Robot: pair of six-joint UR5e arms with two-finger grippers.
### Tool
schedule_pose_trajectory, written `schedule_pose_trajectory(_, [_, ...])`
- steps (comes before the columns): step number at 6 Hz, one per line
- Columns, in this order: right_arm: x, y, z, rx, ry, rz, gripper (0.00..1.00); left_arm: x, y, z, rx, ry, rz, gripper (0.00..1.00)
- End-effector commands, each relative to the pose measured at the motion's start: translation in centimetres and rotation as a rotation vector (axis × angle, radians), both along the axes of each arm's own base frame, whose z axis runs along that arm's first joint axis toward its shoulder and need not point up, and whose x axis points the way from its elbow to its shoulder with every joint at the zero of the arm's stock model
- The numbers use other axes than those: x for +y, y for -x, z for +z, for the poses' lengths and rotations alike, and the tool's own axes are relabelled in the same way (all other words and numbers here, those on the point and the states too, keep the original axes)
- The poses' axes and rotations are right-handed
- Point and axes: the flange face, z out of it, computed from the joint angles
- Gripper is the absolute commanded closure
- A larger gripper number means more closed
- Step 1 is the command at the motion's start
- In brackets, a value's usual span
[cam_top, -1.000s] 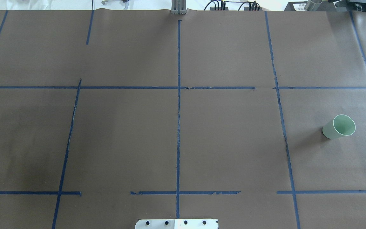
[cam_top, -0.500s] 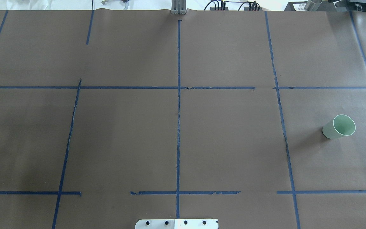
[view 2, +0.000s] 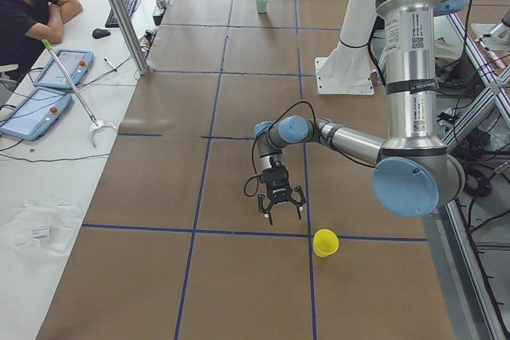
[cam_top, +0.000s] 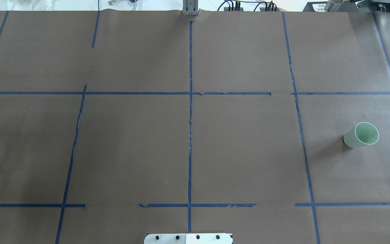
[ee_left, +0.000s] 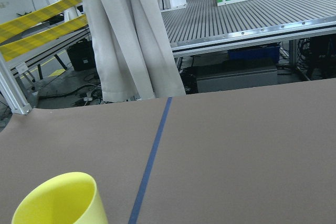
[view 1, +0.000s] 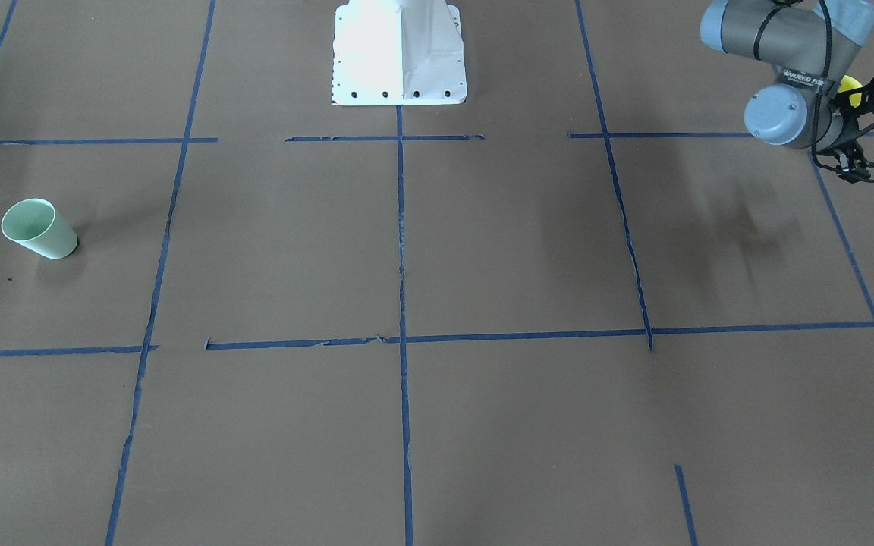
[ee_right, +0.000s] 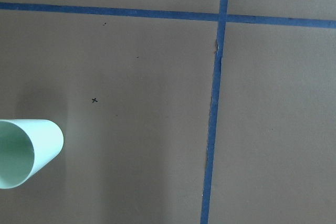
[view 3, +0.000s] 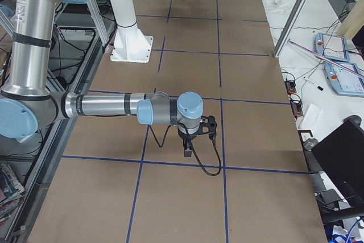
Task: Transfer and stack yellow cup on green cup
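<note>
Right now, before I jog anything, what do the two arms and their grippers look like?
The left arm and right arm are silver-grey tubes with light blue joint caps. The left arm's tube carries white labels with dark code markings. The left gripper and right gripper are black, two-fingered, each with a thin black cable looping from the wrist.

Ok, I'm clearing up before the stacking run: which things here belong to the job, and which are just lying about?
Belong: yellow cup, green cup.
Lying about: two tablets, keyboard, mouse, grabber stick, all on the side bench.
</note>
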Motion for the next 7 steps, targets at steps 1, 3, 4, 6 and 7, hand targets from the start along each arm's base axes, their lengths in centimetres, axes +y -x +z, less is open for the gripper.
schedule_pose_trajectory(1, [0.0,0.0,0.0,0.0,0.001,0.0,0.0,2.2,-1.6,2.1,-0.05,0.067,-0.063,0.0])
schedule_pose_trajectory(3, [-0.1,0.0,-0.3,0.0,-0.007,0.0,0.0,3.5,-2.3,3.6,-0.111,0.082,-0.139,0.0])
schedule_pose_trajectory(4, [-0.1,0.0,-0.4,-0.002,-0.008,0.0,0.0,4.3,-2.5,4.4,-0.134,0.09,-0.155,0.0])
schedule_pose_trajectory(6, [-0.1,0.0,-0.4,-0.002,-0.008,0.0,0.0,5.0,-2.3,6.5,-0.178,0.115,-0.154,0.0])
schedule_pose_trajectory(7, [-0.1,0.0,-0.4,-0.002,-0.008,0.0,0.0,5.4,-2.9,6.6,-0.184,0.118,-0.174,0.0])
